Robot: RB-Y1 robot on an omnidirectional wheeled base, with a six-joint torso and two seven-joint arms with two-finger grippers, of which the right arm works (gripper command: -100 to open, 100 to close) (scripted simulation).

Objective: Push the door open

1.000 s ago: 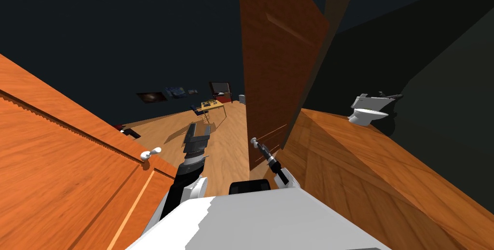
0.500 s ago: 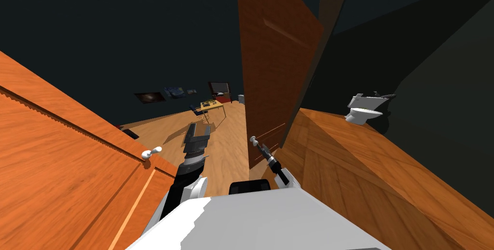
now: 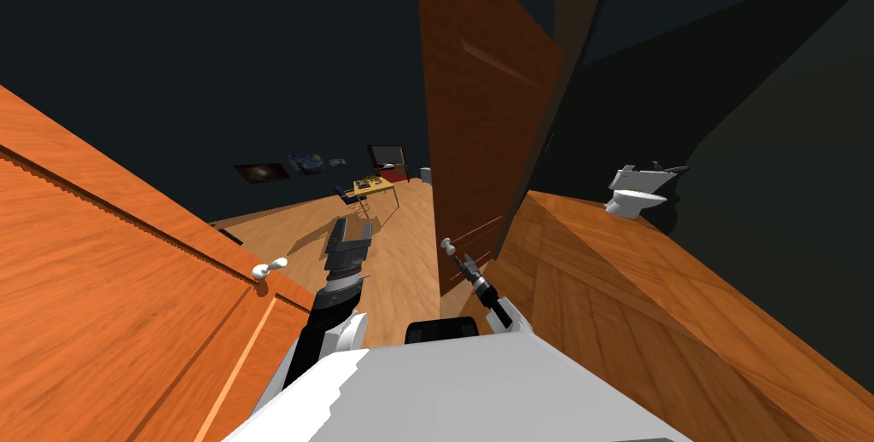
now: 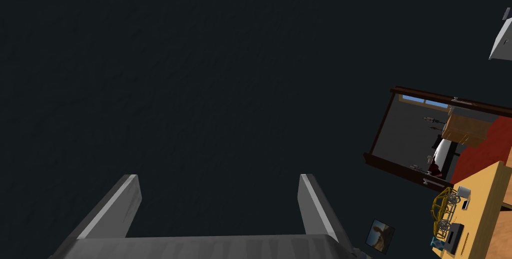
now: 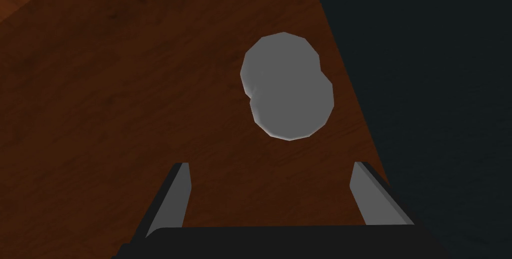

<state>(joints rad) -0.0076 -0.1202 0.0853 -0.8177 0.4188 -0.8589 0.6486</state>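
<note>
Orange wood filled the left side: a big wooden panel (image 3: 102, 292) slanted away there, with a small white handle (image 3: 267, 270) at its near corner. Just right of that handle the left gripper (image 3: 352, 225) hung over the bare wooden floor (image 3: 401, 241), its fingers spread apart and holding nothing, well clear of the task's door. Next came the door's grey knob (image 3: 445, 244), low on the free edge, with the right gripper (image 3: 461, 259) right beside it and pointing at it. The right wrist view showed that gripper's fingers (image 5: 176, 191) parted and empty, the knob ahead of them and slightly towards the door's edge, not yet between them. The door (image 3: 486, 121) itself was a dark brown leaf, upright, standing ajar and nearly edge-on to me; its far edge met a dark jamb (image 3: 546, 121), so I judged the hinges were there and the knob side was the one that swung. The right arm was plainly the nearer one. A push would probably have had to go through the flat face beside the knob, forward and to the right. Open floor ran ahead between panel and door. Beyond the door, far right, stood a white toilet (image 3: 636, 192), well apart.
</note>
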